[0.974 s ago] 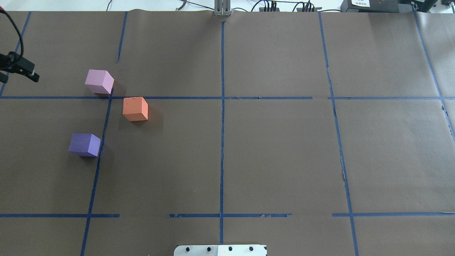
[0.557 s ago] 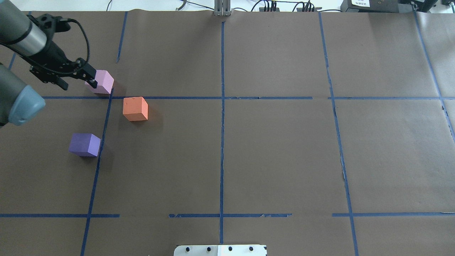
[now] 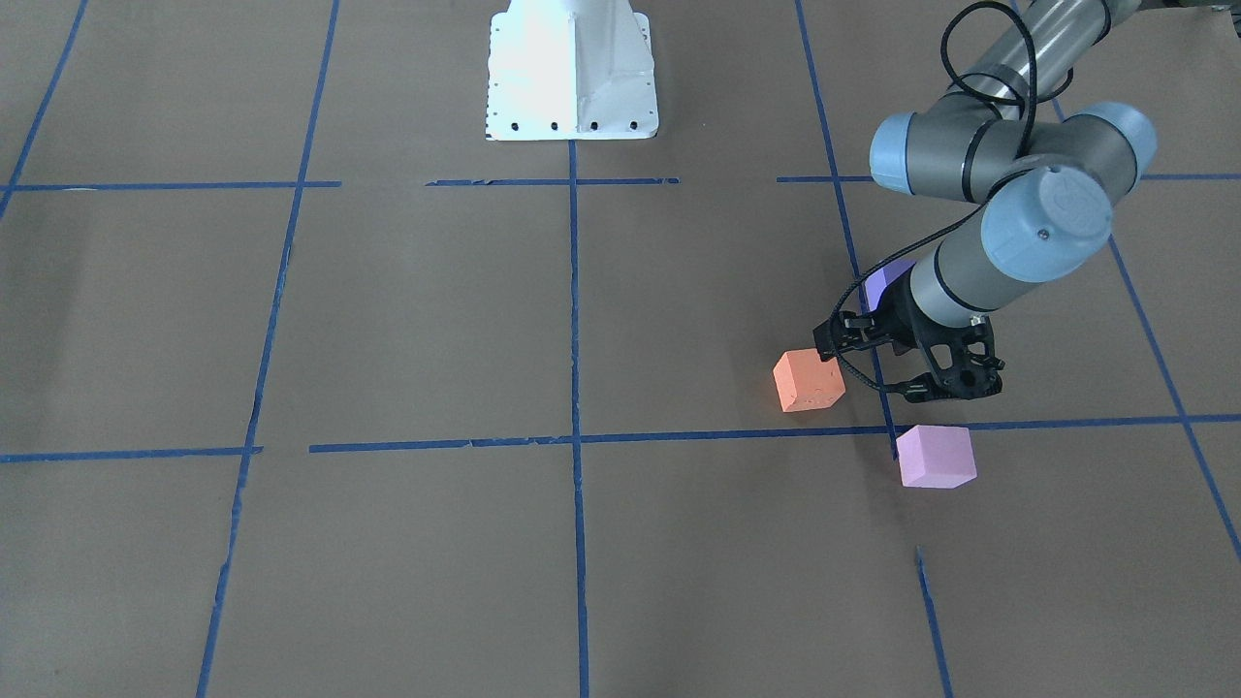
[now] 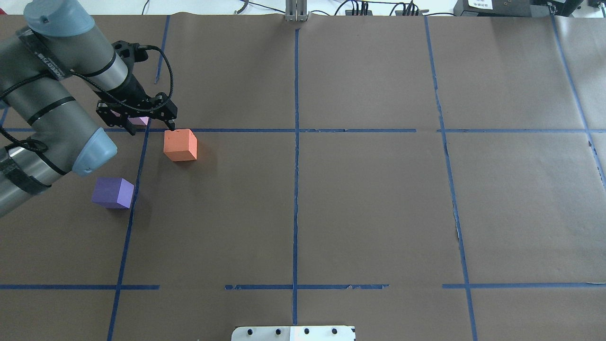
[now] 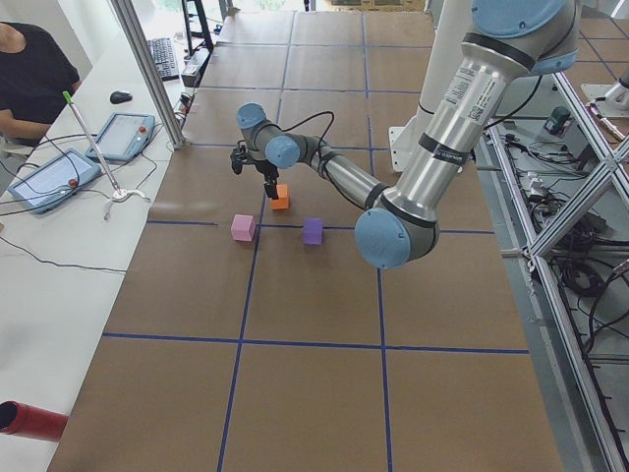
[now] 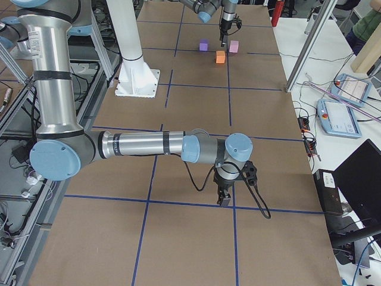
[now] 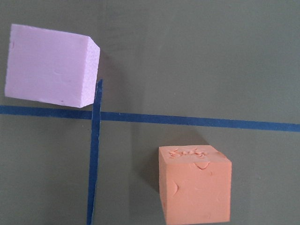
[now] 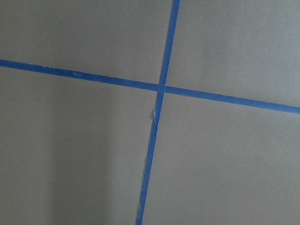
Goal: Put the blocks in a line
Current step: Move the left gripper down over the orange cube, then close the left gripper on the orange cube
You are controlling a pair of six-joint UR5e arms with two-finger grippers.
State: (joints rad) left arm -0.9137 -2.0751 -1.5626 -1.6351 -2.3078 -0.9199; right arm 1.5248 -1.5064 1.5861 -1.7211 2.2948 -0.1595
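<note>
- The left gripper [image 4: 150,126] was at the left edge of the bench one second ago, then just beside the pink block [image 3: 935,456]. Now it hangs above this block, and one fingertip [image 4: 172,126] is close over the far corner of the orange block [image 4: 180,145].
- Its claw is spread wide and carries nothing.
- The three blocks did not move. They stand near the left end of the bench, the pink one closest to the far edge and the purple block [image 4: 112,192] closest to the robot.
- The pink and orange blocks are near each other but apart, with a crossing of blue tape [image 7: 96,115] between them. The purple one is well apart from both. Each block has bare brown paper [image 4: 378,213] on every side.
- The blocks are matte foam-like cubes with sharp edges. The orange one has small dents on its top.
- The right gripper [image 6: 225,194] points down near the right end of the bench. Whether its claw is spread or pressed together I cannot tell.
</note>
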